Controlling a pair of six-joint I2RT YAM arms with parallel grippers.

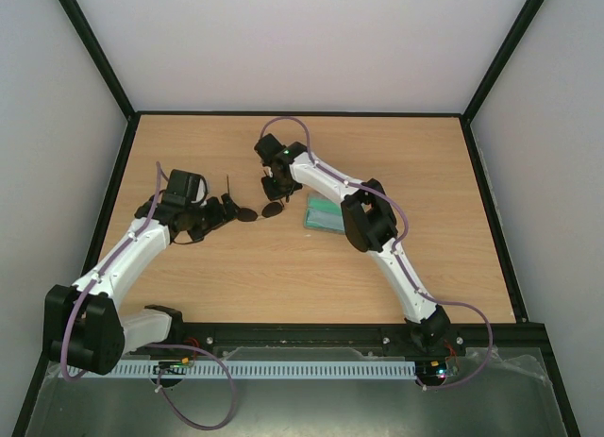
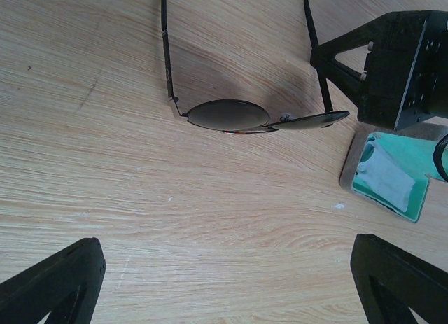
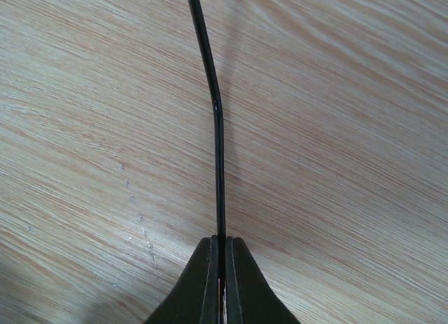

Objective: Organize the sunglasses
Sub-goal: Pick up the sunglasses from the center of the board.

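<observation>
Pale wooden table (image 1: 425, 267), white walls (image 1: 283, 41). Mid-frame, my right claw (image 3: 221, 243) clenches one arm of dark round-lensed wire sunglasses (image 2: 231, 116); my left claw (image 2: 224, 282) gapes beside them.

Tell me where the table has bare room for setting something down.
Bare wood on the table lies right of the right arm, along the far edge, and near the front between it and the left arm. The middle is crowded: the sunglasses, the case, the open left gripper and the right gripper, shut on a sunglasses arm, sit close together.
</observation>
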